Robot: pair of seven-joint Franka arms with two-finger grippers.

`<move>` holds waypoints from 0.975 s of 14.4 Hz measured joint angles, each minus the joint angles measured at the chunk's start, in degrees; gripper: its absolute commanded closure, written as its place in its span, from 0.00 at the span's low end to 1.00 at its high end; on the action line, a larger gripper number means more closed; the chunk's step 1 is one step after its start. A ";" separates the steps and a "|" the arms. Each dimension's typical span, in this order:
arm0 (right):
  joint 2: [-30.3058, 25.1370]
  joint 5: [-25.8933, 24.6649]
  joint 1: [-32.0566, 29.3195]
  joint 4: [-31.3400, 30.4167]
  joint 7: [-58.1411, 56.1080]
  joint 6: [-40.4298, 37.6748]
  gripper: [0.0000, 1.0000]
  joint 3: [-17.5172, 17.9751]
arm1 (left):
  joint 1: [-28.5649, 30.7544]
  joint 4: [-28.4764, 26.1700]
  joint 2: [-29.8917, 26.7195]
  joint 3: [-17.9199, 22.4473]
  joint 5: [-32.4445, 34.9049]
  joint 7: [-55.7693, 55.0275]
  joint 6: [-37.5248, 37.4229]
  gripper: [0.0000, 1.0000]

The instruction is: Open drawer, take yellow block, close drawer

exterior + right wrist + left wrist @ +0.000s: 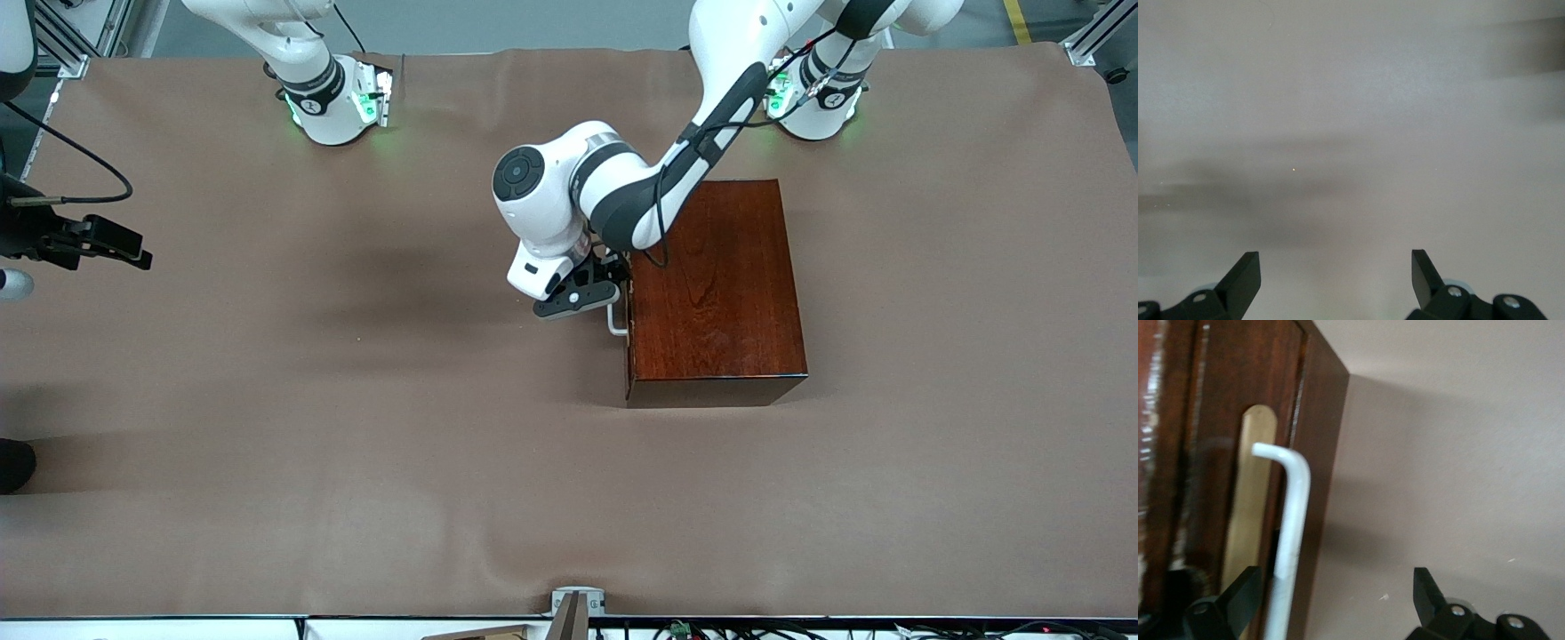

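The mahogany box [720, 284] stands on the table near the left arm's base. Its drawer [1205, 453] is pushed in, its dark front facing the right arm's end of the table. The white bar handle [615, 322] sticks out from that front. My left gripper [612, 283] is open at the drawer front. In the left wrist view the handle [1293, 520] runs between the spread fingers of the left gripper [1336, 583], close to one fingertip [1245, 587]. My right gripper [1335, 267] is open and empty over bare cloth. The yellow block is hidden.
A brown cloth [356, 427] covers the whole table. Dark equipment with a cable [84, 240] juts in at the right arm's end. A camera mount [578, 609] sits at the table edge nearest the front camera.
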 measured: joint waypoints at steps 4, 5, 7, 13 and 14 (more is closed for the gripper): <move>0.00 0.00 0.00 0.00 0.00 0.00 0.00 0.00 | -0.32 0.04 0.66 0.23 0.21 -0.56 0.40 0.00; 0.00 0.00 0.00 0.00 0.00 0.00 0.00 0.00 | -0.46 0.07 0.66 0.26 0.26 -0.56 0.46 0.00; 0.00 0.00 0.00 0.00 0.00 0.00 0.00 0.00 | -0.82 0.07 0.67 0.34 0.54 -0.55 0.47 0.00; 0.00 0.00 0.00 0.00 0.00 -0.01 0.00 0.00 | -1.44 0.06 0.74 0.44 0.62 -0.40 0.47 0.00; 0.00 0.00 0.00 0.00 0.00 -0.01 0.00 0.00 | -1.49 0.06 0.76 0.44 0.62 -0.34 0.47 0.00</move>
